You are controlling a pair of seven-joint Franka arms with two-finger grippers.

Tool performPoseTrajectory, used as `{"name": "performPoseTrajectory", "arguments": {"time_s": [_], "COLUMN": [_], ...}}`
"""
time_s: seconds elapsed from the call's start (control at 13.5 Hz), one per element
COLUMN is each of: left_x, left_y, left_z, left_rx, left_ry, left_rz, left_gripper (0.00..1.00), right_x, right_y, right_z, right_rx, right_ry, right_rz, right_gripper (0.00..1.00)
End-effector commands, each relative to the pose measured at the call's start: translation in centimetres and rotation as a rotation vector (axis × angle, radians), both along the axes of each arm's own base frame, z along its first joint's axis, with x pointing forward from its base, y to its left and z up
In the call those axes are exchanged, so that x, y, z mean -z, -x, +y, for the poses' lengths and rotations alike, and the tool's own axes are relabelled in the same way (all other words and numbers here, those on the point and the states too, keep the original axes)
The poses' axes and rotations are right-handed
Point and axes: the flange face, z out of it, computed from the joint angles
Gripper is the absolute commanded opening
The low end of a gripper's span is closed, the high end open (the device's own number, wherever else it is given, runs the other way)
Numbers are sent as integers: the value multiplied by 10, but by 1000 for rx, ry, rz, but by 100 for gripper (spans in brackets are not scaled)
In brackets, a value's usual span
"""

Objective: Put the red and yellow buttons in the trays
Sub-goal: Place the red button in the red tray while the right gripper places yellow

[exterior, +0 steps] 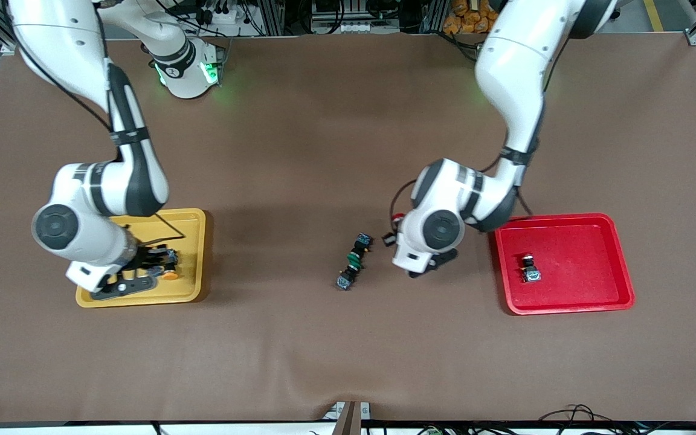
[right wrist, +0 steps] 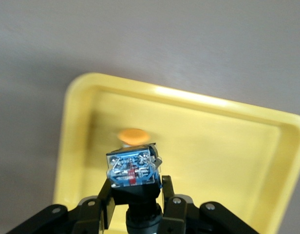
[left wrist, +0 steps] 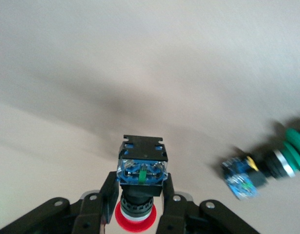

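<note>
My left gripper (exterior: 393,234) (left wrist: 140,187) is shut on a red button (left wrist: 141,168). Its red cap (left wrist: 135,219) sits toward the palm and its blue body points away. It hangs over the bare mat between the green switches and the red tray (exterior: 589,225). Another red button (exterior: 530,269) lies in that tray. My right gripper (exterior: 154,269) (right wrist: 135,187) is over the yellow tray (exterior: 194,254) (right wrist: 213,141), shut on a blue-bodied button (right wrist: 133,170) whose cap is hidden. An orange-yellow cap (exterior: 170,275) (right wrist: 132,134) shows in the tray right by it.
Two green-capped switches (exterior: 353,261) (left wrist: 292,153) lie in a short line at the table's middle, toward the right arm's end from my left gripper. Brown mat (exterior: 324,151) covers the table; it lies flat at the edge nearest the front camera.
</note>
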Motion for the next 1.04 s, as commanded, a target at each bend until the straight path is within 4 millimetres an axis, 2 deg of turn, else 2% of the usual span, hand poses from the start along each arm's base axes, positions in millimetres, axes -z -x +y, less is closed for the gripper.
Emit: {"name": "performPoseTrajectory", "arguments": {"time_s": [0.0,0.22,0.37,0.44,0.59,0.74,0.81,0.89,0.96], "left_x": [-22,-30,-29,-26,-20,-8,4,19,31], "left_y": [-20,-48,-62,-67,-75,-78,-81,-82,-83], "left_z": [61,142,202,232,289,331,343,351,359], "left_rx": [44,81,132,155,184,201,212,216,222], "left_ry": [-12,36,28,12,3,3,-7,-20,-35], "left_rz": [16,24,22,20,17,18,11,8,8], "left_gripper": [0,0,0,0,0,0,0,0,3], "right_x": [3,24,54,72,102,111,114,114,114], "right_y": [3,6,11,14,25,30,29,29,29], "right_z": [-39,-94,-114,-119,-116,-111,-110,-111,-110], "right_rx": [-53,-67,-68,-49,29,58,57,57,60], "right_ry": [-14,-43,-116,-155,-238,-271,-266,-264,-266], "right_rz": [14,39,58,65,84,90,86,83,88], "right_gripper": [0,0,0,0,0,0,0,15,74]}}
